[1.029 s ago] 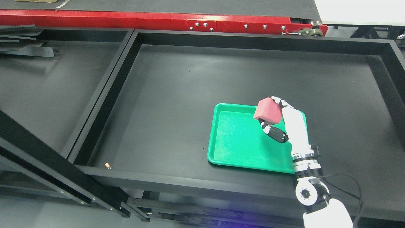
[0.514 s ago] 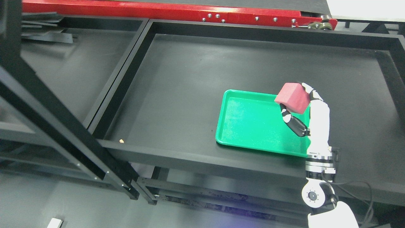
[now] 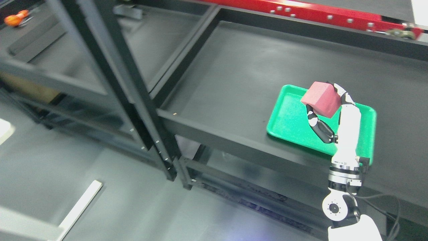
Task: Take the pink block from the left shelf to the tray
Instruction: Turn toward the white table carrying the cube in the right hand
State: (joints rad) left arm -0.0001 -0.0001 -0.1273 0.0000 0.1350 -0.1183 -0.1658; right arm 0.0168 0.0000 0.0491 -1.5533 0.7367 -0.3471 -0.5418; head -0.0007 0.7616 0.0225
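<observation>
Right robot hand (image 3: pixel 329 110) gripping pink block (image 3: pixel 321 99)
Block held above green tray (image 3: pixel 291 122); tray sits on black shelf (image 3: pixel 240 77)

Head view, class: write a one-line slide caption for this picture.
The robot's right hand holds the pink block above the green tray on the black shelf.

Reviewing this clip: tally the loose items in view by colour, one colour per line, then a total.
Pink: 1, the block, held in the right hand above the tray
Green: 1, the tray on the shelf
Orange: 1, a small blurred object at the far upper left, too unclear to identify
Total: 3
</observation>
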